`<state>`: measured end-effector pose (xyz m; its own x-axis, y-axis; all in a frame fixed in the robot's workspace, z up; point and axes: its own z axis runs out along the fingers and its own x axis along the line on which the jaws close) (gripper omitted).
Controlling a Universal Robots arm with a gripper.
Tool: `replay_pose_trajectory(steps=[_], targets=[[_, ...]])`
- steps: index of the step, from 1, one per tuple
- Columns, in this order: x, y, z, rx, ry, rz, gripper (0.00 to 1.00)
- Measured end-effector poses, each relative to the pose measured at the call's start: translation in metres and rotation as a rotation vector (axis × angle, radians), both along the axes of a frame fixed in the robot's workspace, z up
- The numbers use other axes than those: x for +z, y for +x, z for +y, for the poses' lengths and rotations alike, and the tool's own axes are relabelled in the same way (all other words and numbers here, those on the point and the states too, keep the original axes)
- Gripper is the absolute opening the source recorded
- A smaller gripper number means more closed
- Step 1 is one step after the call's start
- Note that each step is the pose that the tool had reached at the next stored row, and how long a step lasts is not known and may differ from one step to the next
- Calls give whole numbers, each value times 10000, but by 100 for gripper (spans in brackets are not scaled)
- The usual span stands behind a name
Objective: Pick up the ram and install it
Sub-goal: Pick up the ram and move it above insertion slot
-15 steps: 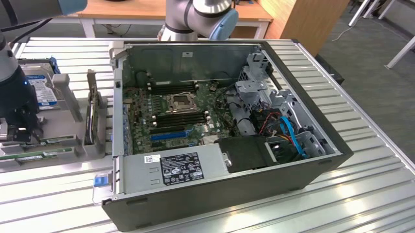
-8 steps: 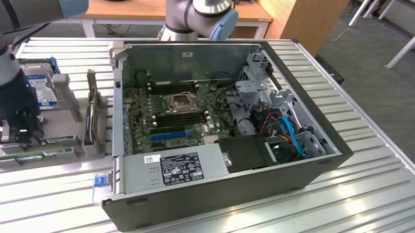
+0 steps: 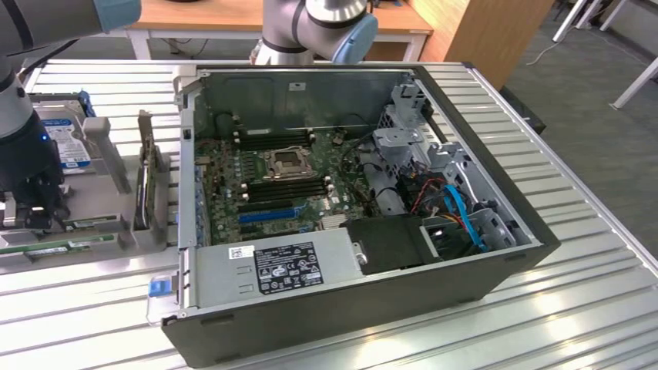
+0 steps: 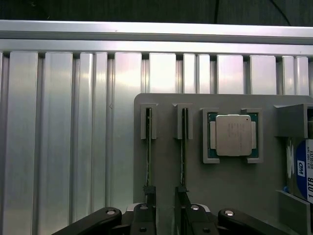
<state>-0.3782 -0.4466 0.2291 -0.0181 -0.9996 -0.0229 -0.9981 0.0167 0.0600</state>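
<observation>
Two ram sticks stand edge-on in slots of a grey holder plate [image 4: 166, 147]: one ram stick [image 4: 149, 147] and a second [image 4: 183, 147] beside it. My gripper [image 4: 165, 196] hangs just above their near ends, open. One fingertip [image 4: 149, 193] lines up over the first stick and the other over the second, with bare grey plate showing in the gap. In the exterior view the gripper [image 3: 31, 220] is low over the holder at the far left, where a green ram stick [image 3: 72, 247] shows. The open computer case [image 3: 494, 193] with its motherboard [image 3: 273, 181] sits in the middle.
A CPU [image 4: 234, 134] rests in its own pocket on the holder, and a blue-labelled hard drive [image 4: 303, 171] stands past it. An expansion card [image 3: 144, 181] stands upright in the holder, at its edge nearest the case. All of it rests on a ribbed metal table [image 3: 575, 308].
</observation>
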Motion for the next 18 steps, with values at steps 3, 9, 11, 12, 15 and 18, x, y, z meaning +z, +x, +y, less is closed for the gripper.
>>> replay_pose_trajectory(steps=[3,9,11,12,15,18], targets=[[0,0,0,0,0,0,29],[0,-1,-17,1,0,-1,29],[0,-2,-26,0,0,-1,29],[0,-2,-30,0,0,0,29],[0,-3,-40,0,0,0,29],[0,-4,-50,1,0,0,29]])
